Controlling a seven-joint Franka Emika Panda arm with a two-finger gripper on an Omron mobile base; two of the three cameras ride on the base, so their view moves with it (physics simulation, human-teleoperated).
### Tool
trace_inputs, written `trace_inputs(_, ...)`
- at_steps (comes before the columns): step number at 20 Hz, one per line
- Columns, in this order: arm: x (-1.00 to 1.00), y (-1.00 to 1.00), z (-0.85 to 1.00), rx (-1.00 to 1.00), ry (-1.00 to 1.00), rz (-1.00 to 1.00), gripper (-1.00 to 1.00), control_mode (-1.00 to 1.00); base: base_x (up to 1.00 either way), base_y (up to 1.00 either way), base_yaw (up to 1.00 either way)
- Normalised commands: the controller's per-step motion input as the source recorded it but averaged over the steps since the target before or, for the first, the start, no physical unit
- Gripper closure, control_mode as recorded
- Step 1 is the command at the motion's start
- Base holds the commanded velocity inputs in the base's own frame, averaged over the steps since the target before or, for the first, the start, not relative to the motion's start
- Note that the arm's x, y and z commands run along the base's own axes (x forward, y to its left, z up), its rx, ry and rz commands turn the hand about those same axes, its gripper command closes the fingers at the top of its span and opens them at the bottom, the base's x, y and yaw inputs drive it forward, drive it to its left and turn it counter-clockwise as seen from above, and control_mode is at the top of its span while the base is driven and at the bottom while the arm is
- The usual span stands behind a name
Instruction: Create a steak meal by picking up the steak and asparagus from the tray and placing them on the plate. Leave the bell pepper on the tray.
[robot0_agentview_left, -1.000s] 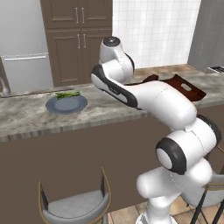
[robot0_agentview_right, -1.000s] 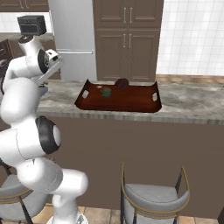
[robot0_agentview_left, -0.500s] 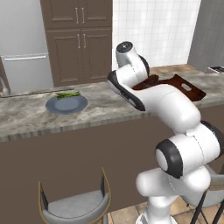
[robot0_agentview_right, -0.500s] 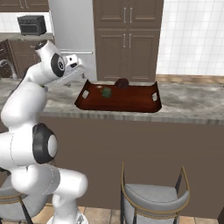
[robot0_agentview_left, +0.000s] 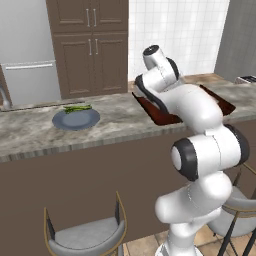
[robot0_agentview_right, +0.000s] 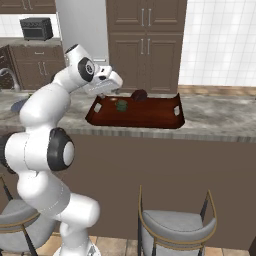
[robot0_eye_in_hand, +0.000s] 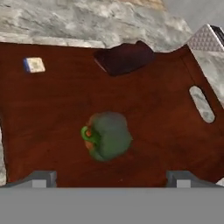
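The dark reddish-brown tray (robot0_agentview_right: 135, 121) sits on the counter to the right of the plate. My gripper (robot0_eye_in_hand: 111, 179) hovers open over the tray's (robot0_eye_in_hand: 166, 131) left part, nothing between its fingers (robot0_eye_in_hand: 40, 178). The green bell pepper (robot0_eye_in_hand: 107, 135) lies on the tray floor just beyond the fingertips. The steak (robot0_eye_in_hand: 124, 57), a dark oval slab, lies farther off by the tray's back wall. In the right base view the gripper (robot0_agentview_right: 103, 93) hangs above the tray's left end, near the bell pepper (robot0_agentview_right: 121, 105) and steak (robot0_agentview_right: 139, 95). The asparagus (robot0_agentview_left: 77, 108) lies on the back rim of the blue-grey plate (robot0_agentview_left: 75, 120).
A small white and blue tag (robot0_eye_in_hand: 34, 64) lies on the tray floor. A handle slot (robot0_eye_in_hand: 201, 103) pierces the tray's end wall. Brown cabinets (robot0_agentview_left: 92, 45) stand behind the marble counter (robot0_agentview_left: 30, 135). Stools (robot0_agentview_right: 175, 225) stand in front of it.
The arm has swung right, away from the plate and over to the tray. The gripper has stayed open. The asparagus has stayed on the plate.
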Motion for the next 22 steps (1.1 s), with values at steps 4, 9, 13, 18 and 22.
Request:
trace_inputs(4, 0.49, -0.49, 0.00, 0.24, 0.00, -0.26, -1.00, -1.00, 0.00, 0.00, 0.00)
trace_inputs(9, 0.43, -0.23, 0.00, 0.08, 0.00, -0.14, -1.00, -1.00, 0.00, 0.00, 0.00)
trace_inputs(13, 0.38, -0.29, -0.05, 0.03, 0.00, -0.09, -1.00, -1.00, 0.00, 0.00, 0.00)
trace_inputs(18, 0.35, -0.37, -0.17, 0.10, 0.00, -0.08, -1.00, -1.00, 0.00, 0.00, 0.00)
trace_inputs(22, 0.31, -0.20, -0.29, 0.11, 0.00, -0.05, -1.00, -1.00, 0.00, 0.00, 0.00)
